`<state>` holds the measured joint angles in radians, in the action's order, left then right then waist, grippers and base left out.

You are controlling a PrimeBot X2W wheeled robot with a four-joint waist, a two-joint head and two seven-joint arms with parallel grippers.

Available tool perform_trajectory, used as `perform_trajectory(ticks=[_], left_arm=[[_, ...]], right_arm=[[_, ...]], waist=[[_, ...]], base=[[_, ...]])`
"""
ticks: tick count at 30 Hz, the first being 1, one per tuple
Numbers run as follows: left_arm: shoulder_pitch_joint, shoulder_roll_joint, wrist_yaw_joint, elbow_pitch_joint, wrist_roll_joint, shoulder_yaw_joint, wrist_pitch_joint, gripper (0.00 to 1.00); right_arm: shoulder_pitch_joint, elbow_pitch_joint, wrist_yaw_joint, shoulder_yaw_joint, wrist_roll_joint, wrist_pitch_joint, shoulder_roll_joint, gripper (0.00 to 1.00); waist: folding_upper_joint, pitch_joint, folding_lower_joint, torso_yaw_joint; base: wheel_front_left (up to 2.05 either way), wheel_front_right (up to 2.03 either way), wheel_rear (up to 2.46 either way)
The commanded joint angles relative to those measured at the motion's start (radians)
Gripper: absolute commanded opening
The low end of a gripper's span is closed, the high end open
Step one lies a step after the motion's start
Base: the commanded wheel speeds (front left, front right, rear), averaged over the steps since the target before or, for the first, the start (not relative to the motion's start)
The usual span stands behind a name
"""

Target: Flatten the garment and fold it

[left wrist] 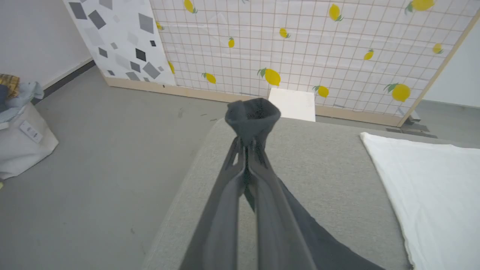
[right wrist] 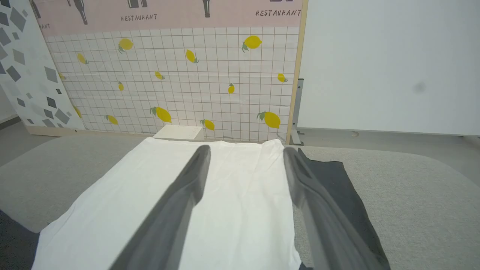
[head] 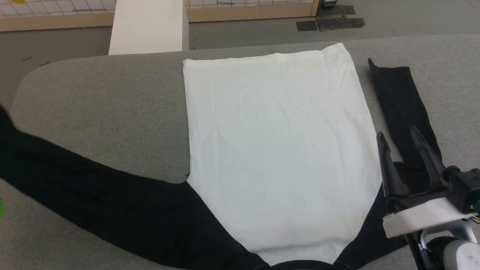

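Left gripper (left wrist: 248,146) clamped shut on the left sleeve (head: 93,187) of the garment (head: 277,150), holding it up well above the table. Right gripper (head: 397,135) wide open, empty, poised over the right sleeve (head: 401,97).

A grey fabric-covered table (head: 112,105) spreads across the foreground; a white block (head: 148,26) stands just beyond its far edge; behind it runs a lemon-print grid panel (left wrist: 300,48), beside a grey-flecked panel (left wrist: 120,41); a pale bag (left wrist: 22,142) holding cloth sits on the grey floor (left wrist: 93,168), well apart from the table.
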<state>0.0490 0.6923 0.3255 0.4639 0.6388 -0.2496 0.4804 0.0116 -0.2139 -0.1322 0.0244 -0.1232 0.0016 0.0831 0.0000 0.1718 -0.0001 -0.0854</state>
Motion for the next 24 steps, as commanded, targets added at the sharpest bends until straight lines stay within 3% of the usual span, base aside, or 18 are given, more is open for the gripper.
perform_trajectory(ticks=[1, 7, 12, 19, 24], left_arm=[[0.002, -0.008, -0.011, 0.029, 0.008, 0.015, -0.008, 0.00], [-0.095, -0.060, -0.050, 0.152, 0.007, 0.198, -0.017, 0.00], [-0.252, -0.176, -0.076, 0.153, -0.032, 0.448, -0.012, 0.00], [-0.478, -0.421, -0.158, -0.075, -0.063, 0.763, -0.023, 0.00], [-0.583, -0.557, -0.221, -0.285, -0.082, 0.897, -0.051, 0.00]], right_arm=[[-0.019, -0.007, 0.002, 0.005, -0.004, 0.008, -0.001, 1.00], [-0.037, -0.011, 0.002, 0.028, -0.007, 0.013, -0.004, 1.00], [-0.048, -0.018, 0.002, 0.038, -0.006, 0.020, -0.006, 1.00], [-0.042, -0.031, 0.002, 0.032, -0.007, 0.028, -0.007, 1.00], [-0.034, -0.027, 0.002, 0.024, -0.013, 0.026, -0.010, 1.00]], waist=[[0.0000, -0.002, 0.0001, 0.004], [0.0000, -0.013, 0.0001, 0.008], [0.0000, -0.024, 0.0001, 0.004], [0.0000, -0.009, 0.0001, -0.013], [0.0000, 0.010, 0.0001, -0.040]], base=[[0.00, 0.00, 0.00], [0.00, 0.00, 0.00], [0.00, 0.00, 0.00], [0.00, 0.00, 0.00], [0.00, 0.00, 0.00]])
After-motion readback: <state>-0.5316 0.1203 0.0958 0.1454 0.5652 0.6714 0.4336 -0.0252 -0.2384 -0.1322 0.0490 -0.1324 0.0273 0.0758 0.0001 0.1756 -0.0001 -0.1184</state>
